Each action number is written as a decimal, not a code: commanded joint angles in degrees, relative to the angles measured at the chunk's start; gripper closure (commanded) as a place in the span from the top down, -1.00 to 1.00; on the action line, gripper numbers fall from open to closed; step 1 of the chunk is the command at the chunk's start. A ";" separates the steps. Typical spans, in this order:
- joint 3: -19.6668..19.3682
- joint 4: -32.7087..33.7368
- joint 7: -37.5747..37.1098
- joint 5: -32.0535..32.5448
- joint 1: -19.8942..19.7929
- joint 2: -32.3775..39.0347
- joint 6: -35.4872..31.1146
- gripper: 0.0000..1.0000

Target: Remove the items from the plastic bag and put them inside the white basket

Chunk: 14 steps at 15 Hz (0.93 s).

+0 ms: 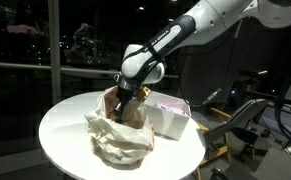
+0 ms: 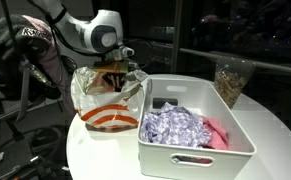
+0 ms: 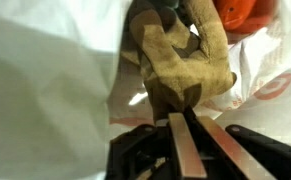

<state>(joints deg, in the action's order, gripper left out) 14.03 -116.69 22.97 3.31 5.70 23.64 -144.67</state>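
The white basket [image 2: 225,160] stands on the round desk [image 1: 60,130] with nothing over it, so it can be entered straight from above. Inside, a purple patterned cloth [image 2: 175,125] and a pink cloth [image 2: 217,135] fill the near half, while the far half is mostly bare floor. Just beside the basket's side wall stands the plastic bag [image 2: 105,115], leaving no lane between them. The bag's mouth is crowded: white film closes in around the hand [image 3: 185,120], which is pinched on a brown glove [image 3: 180,60]. Near the basket's far corner a clear container [image 2: 230,78] blocks that side.
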 commanded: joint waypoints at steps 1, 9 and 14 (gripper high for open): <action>-0.36 0.43 -5.37 -3.07 0.47 -6.92 12.42 -0.93; -1.62 0.65 -11.37 -9.71 0.98 -20.57 32.16 -0.92; -2.66 -1.25 -17.68 -8.08 1.37 -31.28 32.98 -0.91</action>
<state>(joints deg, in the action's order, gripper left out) 12.88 -116.01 9.20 -5.13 5.99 -0.52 -112.29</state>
